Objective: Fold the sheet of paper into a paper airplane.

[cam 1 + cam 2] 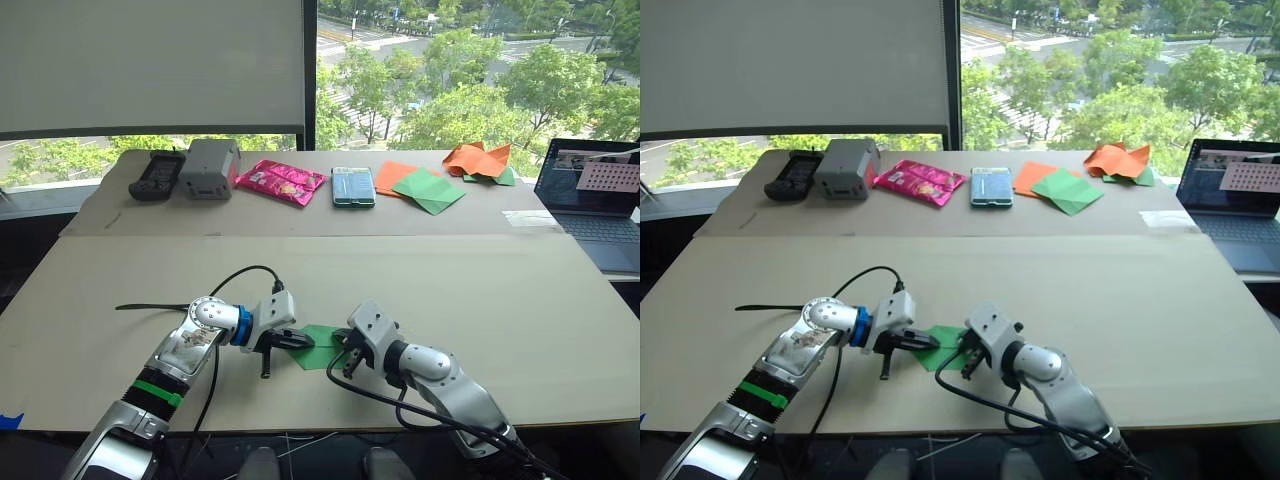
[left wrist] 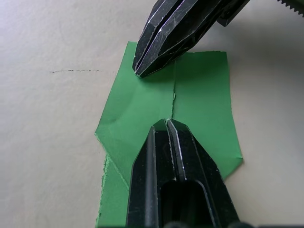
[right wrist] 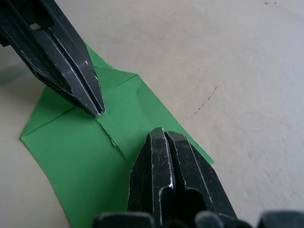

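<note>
Near the front edge of the tabletop [image 1: 520,320], the partly folded sheet of paper [image 1: 318,347] lies flat under both closed, empty claws, left claw pressing its centre seam and right claw pressing to one side of it, so the next fold likely needs one claw reopened to lift a flap.

At the table's far edge sit a grey box [image 1: 209,167], pink packet [image 1: 281,181], orange sheets [image 1: 397,175] and laptop [image 1: 598,205].

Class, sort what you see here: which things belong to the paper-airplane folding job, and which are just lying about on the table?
In the job:
sheet of paper, partly folded
left gripper, shut, tips pressing on the sheet
right gripper, shut, tips pressing on the sheet

Lying about:
orange paper sheets
smooth green square
crumpled orange shape
pink packet
grey box
laptop
</note>
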{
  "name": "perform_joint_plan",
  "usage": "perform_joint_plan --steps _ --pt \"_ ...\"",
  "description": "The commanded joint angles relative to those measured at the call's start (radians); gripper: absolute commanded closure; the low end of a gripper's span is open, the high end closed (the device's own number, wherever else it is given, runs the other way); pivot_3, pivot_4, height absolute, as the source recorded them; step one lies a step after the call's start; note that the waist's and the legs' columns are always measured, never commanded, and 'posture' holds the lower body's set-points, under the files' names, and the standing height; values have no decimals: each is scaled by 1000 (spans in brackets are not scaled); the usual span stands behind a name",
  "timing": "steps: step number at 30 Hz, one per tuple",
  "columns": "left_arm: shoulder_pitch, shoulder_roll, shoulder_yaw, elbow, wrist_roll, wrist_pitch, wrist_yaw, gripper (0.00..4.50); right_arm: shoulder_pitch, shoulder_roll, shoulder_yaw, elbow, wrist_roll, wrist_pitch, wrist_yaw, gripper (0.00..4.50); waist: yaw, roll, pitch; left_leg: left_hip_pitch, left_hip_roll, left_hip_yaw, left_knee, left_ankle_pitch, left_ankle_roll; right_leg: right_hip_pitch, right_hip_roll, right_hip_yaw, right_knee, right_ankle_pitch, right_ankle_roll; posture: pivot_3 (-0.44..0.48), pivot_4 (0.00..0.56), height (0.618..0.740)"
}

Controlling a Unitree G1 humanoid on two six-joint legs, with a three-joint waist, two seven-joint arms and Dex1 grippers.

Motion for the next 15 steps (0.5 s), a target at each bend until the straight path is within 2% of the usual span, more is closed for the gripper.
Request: perform_joint_plan --steps 1,5,9,15 --pt "4 7 -4 11 9 9 -5 4500 34 -19 14 21 -5 63 1 4462 0 0 0 0 0 0 0 0 0 0 0 0 0 0 0 0 150 718" --pt "-1 -15 36 -26 -70 86 -17 4500 39 -18 17 22 -5 68 0 4462 0 0 0 0 0 0 0 0 0 0 0 0 0 0 0 0 150 718" --pt "-10 -7 8 21 -3 58 24 4500 35 -16 18 17 -3 75 -1 4462 0 0 0 0 0 0 0 0 0 0 0 0 0 0 0 0 150 718" --pt "7 -7 -5 26 15 59 39 4500 32 -15 19 9 -1 84 0 4462 1 0 0 0 0 0 0 0 0 0 0 0 0 0 0 0 150 718"
